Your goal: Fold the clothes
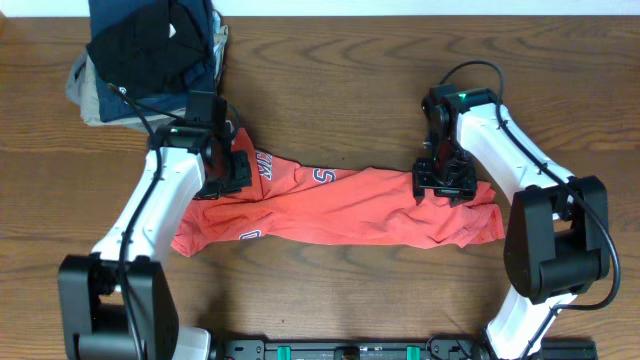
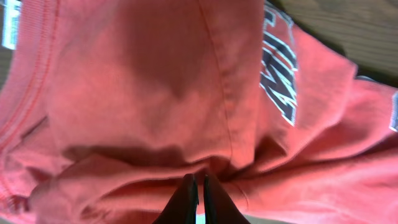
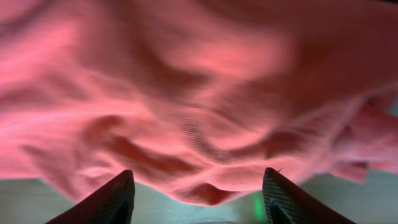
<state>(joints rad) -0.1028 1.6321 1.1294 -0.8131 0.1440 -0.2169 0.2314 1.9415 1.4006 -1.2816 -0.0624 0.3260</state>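
Note:
The salmon-red T-shirt lies bunched in a long band across the middle of the table, with parts of its navy lettering showing. My left gripper is at the shirt's upper left end. In the left wrist view its fingers are pressed together, holding nothing, above a gathered fold of the shirt, next to the lettering. My right gripper is over the shirt's right part. In the right wrist view its fingers are spread wide just above the wrinkled fabric, holding nothing.
A stack of folded black, navy and grey-khaki garments sits at the back left, just behind my left arm. The wooden table shows bare wood behind and in front of the shirt. The arm bases stand at the front edge.

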